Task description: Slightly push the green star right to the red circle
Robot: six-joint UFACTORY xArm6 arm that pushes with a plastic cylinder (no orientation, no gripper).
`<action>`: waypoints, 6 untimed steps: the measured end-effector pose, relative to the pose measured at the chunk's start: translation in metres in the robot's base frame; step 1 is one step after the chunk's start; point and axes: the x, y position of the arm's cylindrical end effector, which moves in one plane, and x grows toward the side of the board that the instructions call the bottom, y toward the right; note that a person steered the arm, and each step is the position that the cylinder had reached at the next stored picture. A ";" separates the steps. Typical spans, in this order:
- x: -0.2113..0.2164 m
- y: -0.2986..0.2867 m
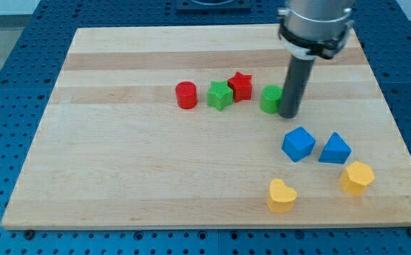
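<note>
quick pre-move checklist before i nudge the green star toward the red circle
1. Green star visible and unobstructed: ok.
2. Red circle in view, on the star's left in the view: ok.
3. My tip placed at the star: not ok, it sits beside the green circle.
4. Red star apart from the green star: cannot tell, they look to touch.
5. Star still apart from the red circle: ok.

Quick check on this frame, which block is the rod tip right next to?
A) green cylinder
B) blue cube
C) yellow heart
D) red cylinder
A: my tip stands right against the green cylinder on its view-right side, while the red cylinder, blue cube and yellow heart all lie clearly apart from it.
</note>
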 end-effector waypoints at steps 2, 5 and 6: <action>-0.017 -0.051; -0.016 -0.097; -0.010 -0.105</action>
